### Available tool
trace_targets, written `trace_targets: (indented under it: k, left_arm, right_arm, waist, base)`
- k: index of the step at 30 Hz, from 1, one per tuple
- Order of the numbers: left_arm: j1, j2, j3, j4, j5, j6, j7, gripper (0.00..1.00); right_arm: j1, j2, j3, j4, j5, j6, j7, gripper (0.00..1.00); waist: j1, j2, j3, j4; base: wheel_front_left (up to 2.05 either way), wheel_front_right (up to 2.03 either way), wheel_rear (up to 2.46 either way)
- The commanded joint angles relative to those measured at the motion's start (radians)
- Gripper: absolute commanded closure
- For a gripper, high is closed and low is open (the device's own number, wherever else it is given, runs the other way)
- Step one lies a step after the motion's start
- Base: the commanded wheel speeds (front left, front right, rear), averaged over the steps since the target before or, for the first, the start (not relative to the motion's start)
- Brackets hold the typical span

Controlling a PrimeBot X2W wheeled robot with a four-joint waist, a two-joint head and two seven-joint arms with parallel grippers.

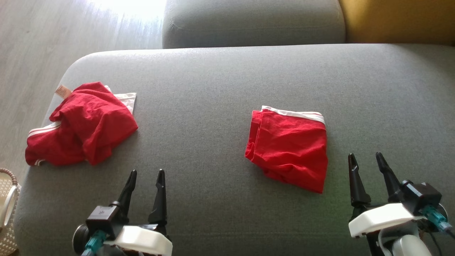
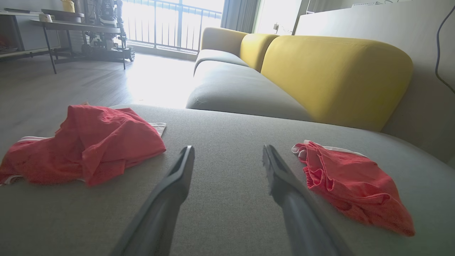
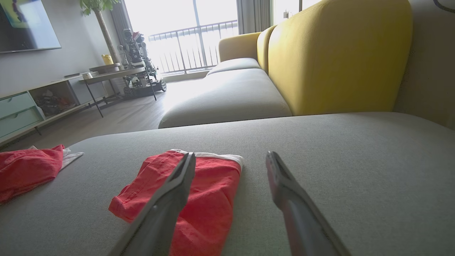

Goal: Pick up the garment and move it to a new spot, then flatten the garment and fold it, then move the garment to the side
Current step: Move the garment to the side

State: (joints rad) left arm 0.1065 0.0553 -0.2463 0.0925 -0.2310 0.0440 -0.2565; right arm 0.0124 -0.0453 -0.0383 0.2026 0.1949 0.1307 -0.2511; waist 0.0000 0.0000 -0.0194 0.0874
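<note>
Standing by the grey seat cushion (image 1: 213, 89), I read it as a clock face from the robot's head. A woven basket (image 1: 7, 209) peeks in past the eight o'clock edge. At nine o'clock a crumpled red garment (image 1: 81, 124) lies heaped, white trim showing. The left gripper (image 1: 146, 172) hangs at eight o'clock with its fingers spread wide and nothing between them. Around four o'clock a folded red garment (image 1: 289, 149) lies flat, white waistband at its far edge. Near that garment's three o'clock side, the right gripper (image 1: 366, 154) is likewise splayed and empty. My guess is that folding is finished and the shift to the side is in hand. That calls for the right gripper to slide in low and pinch all the layers together so the fold survives the move.
</note>
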Motion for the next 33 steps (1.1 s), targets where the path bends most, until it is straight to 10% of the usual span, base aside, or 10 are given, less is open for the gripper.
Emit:
trace_targets:
  k: [1, 33]
  left_arm:
    - [-0.035, -0.005, 0.028, -0.031, 0.004, 0.001, -0.005, 0.00]
    - [-0.137, -0.005, -0.091, -0.010, 0.006, -0.017, -0.005, 0.00]
  right_arm:
    - [-0.042, -0.005, 0.023, -0.029, 0.004, 0.000, -0.010, 0.00]
    - [-0.386, -0.005, -0.045, 0.453, 0.172, 0.000, 0.182, 0.00]
  waist:
    - [0.0000, 0.0000, 0.000, 0.001]
    - [0.0000, 0.0000, 0.177, 0.133]
  base:
    - [0.00, 0.00, 0.00]
    - [0.00, 0.00, 0.00]
